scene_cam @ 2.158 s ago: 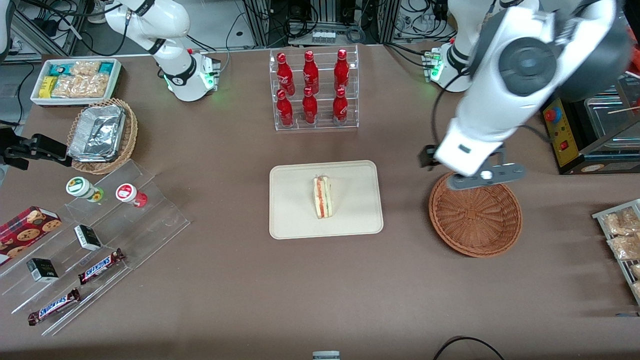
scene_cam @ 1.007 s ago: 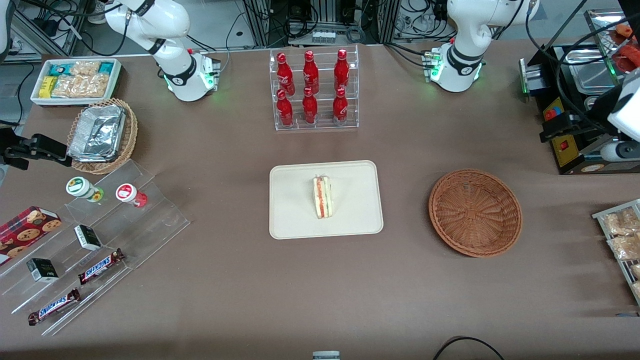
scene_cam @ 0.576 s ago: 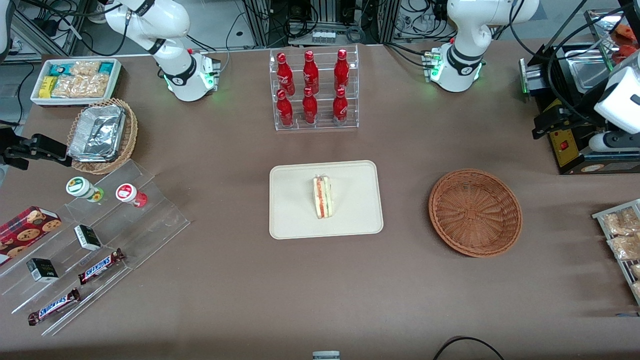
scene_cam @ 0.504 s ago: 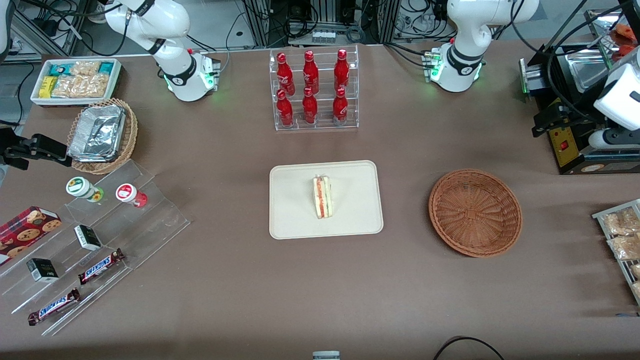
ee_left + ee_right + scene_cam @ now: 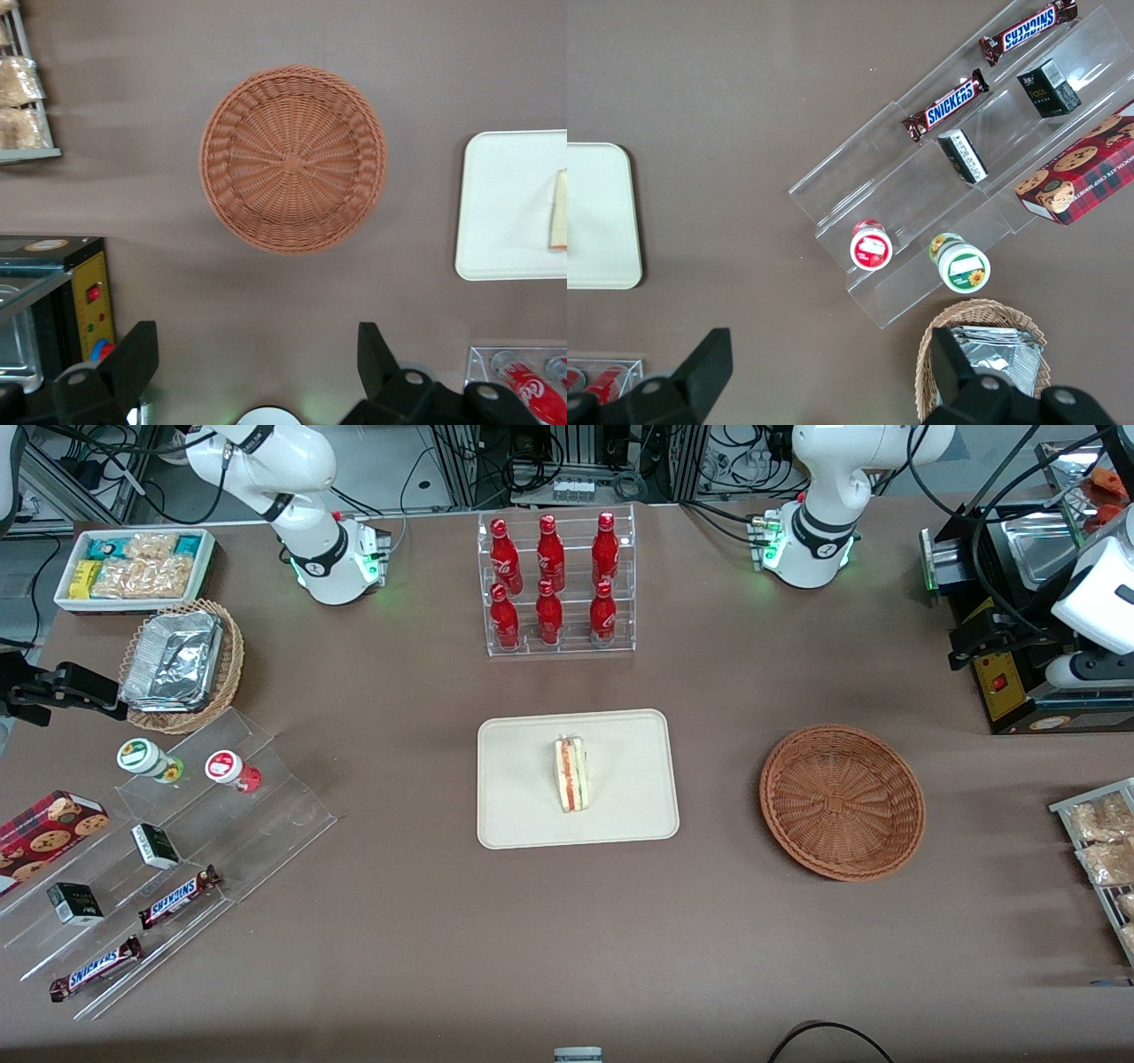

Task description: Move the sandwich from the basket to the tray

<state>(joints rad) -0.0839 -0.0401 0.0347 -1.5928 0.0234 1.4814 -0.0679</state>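
Gripper: our left arm's black two-finger gripper (image 5: 257, 372) hangs high over bare brown table, near the table's edge at the working arm's end; fingers (image 5: 133, 359) spread wide, nothing betw. them.
Basket: round, shallow, reddish-brown woven wicker basket (image 5: 842, 802) (image 5: 293, 159) sits on the table apart from the gripper, twd the working arm's end; we see only weave inside.
Tray: flat cream-beige rect. plastic tray w/ rounded corners (image 5: 523, 797) (image 5: 505, 204) lies mid-table, beside the basket but well apart from it.
Sandwich: small triangular wedge of pale bread w/ red and light filling layers (image 5: 571, 773) rests on the tray, about its middle, cut edge up; wrist view catches only a sliver of it (image 5: 559, 210).
Bottles: clear acrylic rack of red bottles (image 5: 556, 584) stands farther from the front camera than the tray.
Packets: wire rack of snack packets (image 5: 1099, 850) at the table's edge, working arm's end.
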